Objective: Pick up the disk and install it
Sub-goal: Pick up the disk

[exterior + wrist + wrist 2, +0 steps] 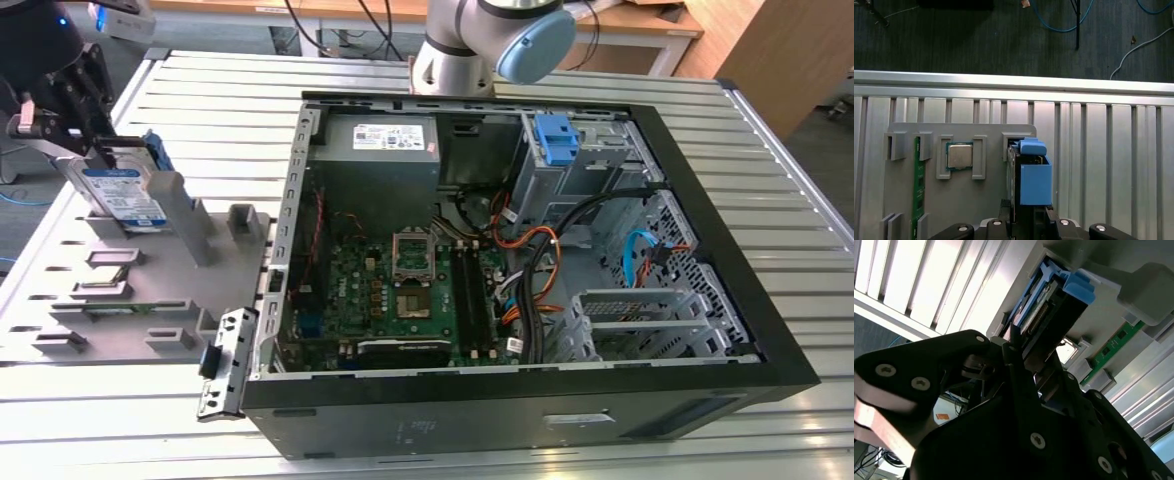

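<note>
Heads up, a fair bit is covered here. In the exterior view the disk point(123, 192) stands on edge in a slot of the grey fixture point(134, 300), at the exterior view's left and well apart from the open computer case point(787, 350). Its lower end is tucked down behind a grey post, so you can't see how deep it sits. The gripper point(94, 140) is right at the disk's upper edge, but I can't tell whether it has closed on it or is just sitting around it. In the second wrist view the gripper's black body covers most of the drive, leaving the connector edge and one end of the blue bracket point(1079, 287). In the first wrist view the disk is edge-on, its near end cut off by the gripper. The disk leans slightly, label face toward the exterior camera. The long side looks like it runs up out of the slot, though with the bottom hidden I wouldn't swear to it. A processor chip point(959, 156) and a green memory stick point(916, 190) sit in neighbouring slots.
</note>
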`<state>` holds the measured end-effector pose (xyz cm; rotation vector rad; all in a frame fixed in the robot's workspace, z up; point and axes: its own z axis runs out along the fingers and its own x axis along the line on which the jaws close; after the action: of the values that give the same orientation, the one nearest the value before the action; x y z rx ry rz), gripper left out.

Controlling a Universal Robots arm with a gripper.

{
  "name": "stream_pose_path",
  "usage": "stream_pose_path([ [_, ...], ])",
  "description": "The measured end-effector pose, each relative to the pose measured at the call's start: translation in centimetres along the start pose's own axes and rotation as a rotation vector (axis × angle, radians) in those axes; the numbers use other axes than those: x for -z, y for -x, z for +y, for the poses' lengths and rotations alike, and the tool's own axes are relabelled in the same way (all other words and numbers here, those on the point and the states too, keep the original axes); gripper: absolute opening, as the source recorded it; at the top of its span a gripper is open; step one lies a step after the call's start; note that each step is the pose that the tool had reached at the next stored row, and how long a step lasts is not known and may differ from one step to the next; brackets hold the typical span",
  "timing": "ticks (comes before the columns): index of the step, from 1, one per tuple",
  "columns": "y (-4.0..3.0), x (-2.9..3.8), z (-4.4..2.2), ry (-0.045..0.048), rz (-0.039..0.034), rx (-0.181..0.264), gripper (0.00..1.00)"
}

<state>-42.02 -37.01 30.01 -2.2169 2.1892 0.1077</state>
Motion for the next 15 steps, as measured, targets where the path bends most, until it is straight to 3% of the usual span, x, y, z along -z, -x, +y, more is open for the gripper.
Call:
stream_pose_path([
  [15, 0.0, -0.07, 0.0, -0.0003, -0.0002, 0.0, 0.36],
])
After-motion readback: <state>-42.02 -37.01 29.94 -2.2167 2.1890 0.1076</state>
